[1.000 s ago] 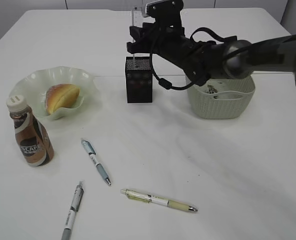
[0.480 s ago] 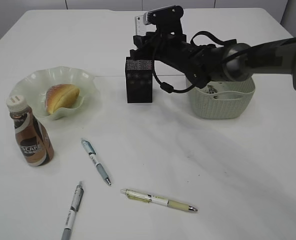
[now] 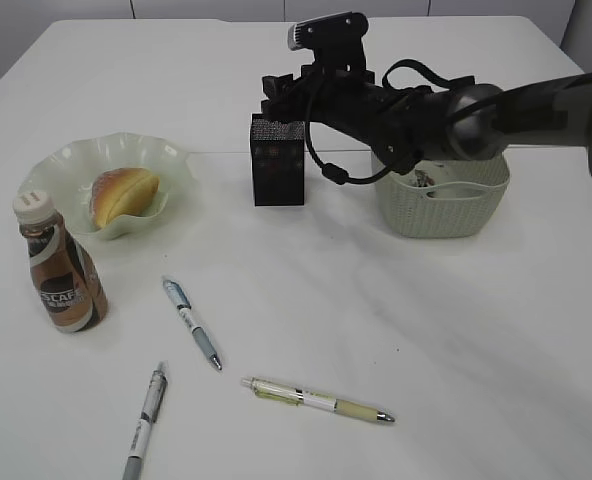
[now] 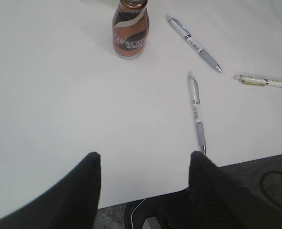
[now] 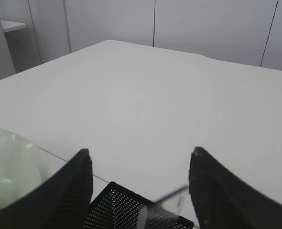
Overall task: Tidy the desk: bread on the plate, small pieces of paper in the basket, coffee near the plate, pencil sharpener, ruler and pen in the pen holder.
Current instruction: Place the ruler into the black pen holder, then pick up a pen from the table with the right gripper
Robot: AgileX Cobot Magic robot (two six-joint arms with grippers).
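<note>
My right gripper (image 3: 281,90) (image 5: 140,152) is open and empty, right above the black mesh pen holder (image 3: 278,170) (image 5: 113,209). A clear ruler (image 5: 172,196) stands inside the holder, leaning in its corner. The bread (image 3: 124,192) lies on the pale green plate (image 3: 71,160). The coffee bottle (image 3: 63,270) (image 4: 130,29) stands just in front of the plate. Three pens lie on the table: a blue-grey one (image 3: 191,322) (image 4: 193,43), a grey one (image 3: 146,420) (image 4: 196,112) and a greenish one (image 3: 316,400) (image 4: 265,82). My left gripper (image 4: 144,155) is open and empty over the table's front edge. No pencil sharpener shows.
A pale grey-green woven basket (image 3: 441,205) with paper pieces (image 3: 421,180) in it stands right of the pen holder, under my right arm. The plate's edge (image 5: 7,162) shows at the left of the right wrist view. The table's front edge (image 4: 146,198) is beneath my left gripper.
The ruler stood up above my right gripper over the holder; now it has dropped into the pen holder. The gripper has stayed over the holder.
</note>
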